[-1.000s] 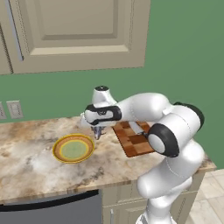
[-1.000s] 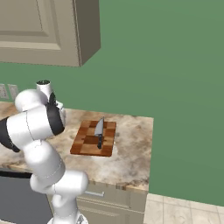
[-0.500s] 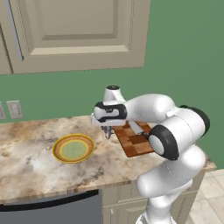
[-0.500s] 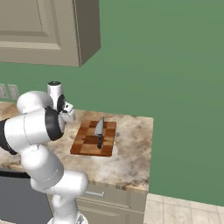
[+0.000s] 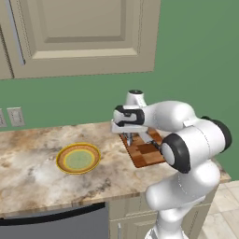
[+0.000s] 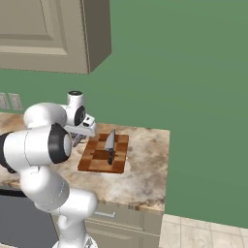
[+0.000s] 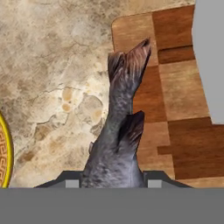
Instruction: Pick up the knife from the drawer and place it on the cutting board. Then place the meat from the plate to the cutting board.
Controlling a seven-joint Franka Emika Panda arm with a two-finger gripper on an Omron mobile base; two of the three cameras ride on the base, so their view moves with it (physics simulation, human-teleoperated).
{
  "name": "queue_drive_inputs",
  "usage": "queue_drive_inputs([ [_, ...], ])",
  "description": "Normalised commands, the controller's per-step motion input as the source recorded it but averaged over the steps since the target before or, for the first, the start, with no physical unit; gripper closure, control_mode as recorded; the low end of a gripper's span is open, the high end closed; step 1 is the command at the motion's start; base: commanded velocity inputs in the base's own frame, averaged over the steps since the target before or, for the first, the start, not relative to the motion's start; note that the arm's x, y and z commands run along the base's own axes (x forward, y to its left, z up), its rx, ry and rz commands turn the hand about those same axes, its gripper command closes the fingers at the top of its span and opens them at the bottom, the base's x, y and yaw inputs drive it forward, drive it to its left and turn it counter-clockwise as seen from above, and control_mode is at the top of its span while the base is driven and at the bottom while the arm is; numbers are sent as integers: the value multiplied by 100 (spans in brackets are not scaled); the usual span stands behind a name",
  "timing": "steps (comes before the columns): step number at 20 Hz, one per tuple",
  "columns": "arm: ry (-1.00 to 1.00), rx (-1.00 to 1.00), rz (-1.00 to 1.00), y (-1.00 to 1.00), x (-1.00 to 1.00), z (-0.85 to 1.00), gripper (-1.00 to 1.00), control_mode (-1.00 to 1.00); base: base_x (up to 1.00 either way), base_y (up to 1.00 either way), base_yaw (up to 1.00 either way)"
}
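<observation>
1. Now the tool [image 5: 129, 138] is clamped on the meat [image 7: 118, 135], hanging over the cutting board [image 7: 183, 131] edge.
2. Seemingly limp, slippery (a fish); grip mid-body.
3. Knife [image 6: 110, 145] lies on that board.

knife [image 6: 110, 145] on cutting board [image 6: 99, 161] | plate [image 5: 78, 158] left of board
</observation>
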Motion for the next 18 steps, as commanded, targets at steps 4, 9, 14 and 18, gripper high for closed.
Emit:
queue_drive_inputs([
  [4, 0, 0, 6, -50, 0, 0, 100, -100, 0, 0, 0],
  [9, 0, 0, 7, -37, 0, 0, 100, -100, 0, 0, 0],
  [14, 0, 0, 3, -25, -3, -5, 100, -100, 0, 0, 0],
  [18, 0, 0, 1, -16, -11, -13, 100, -100, 0, 0, 0],
])
